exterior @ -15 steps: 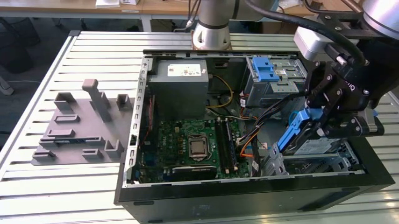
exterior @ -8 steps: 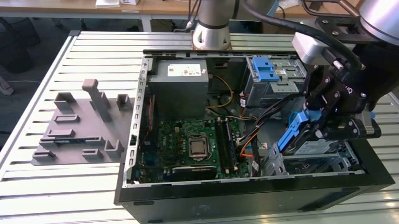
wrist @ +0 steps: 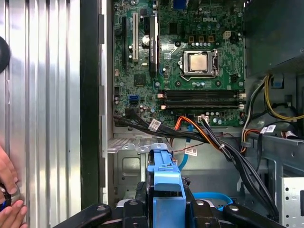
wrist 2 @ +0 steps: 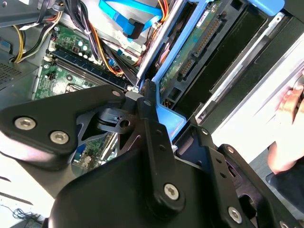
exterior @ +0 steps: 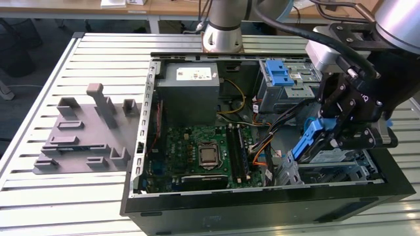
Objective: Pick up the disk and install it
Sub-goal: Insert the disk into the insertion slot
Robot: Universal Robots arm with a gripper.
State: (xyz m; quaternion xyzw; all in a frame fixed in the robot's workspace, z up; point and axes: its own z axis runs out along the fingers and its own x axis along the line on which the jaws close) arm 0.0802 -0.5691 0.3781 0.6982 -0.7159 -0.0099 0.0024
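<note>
Holding the disk (exterior: 307,143) clamped tight and tilted, gripper (exterior: 338,132) hangs over the open computer case (exterior: 262,209), at the exterior view's right.

The disk (exterior: 308,141) has glossy blue plastic rails; the gripper (exterior: 338,137) is matt black; the table (exterior: 98,46) is ribbed silvery metal.

Tool (exterior: 338,132) is gripping the disk (exterior: 307,142), tilted, over the open computer case (exterior: 262,204); grey fixture (exterior: 78,132) is lying on the surface (exterior: 66,201) beside the case.
</note>
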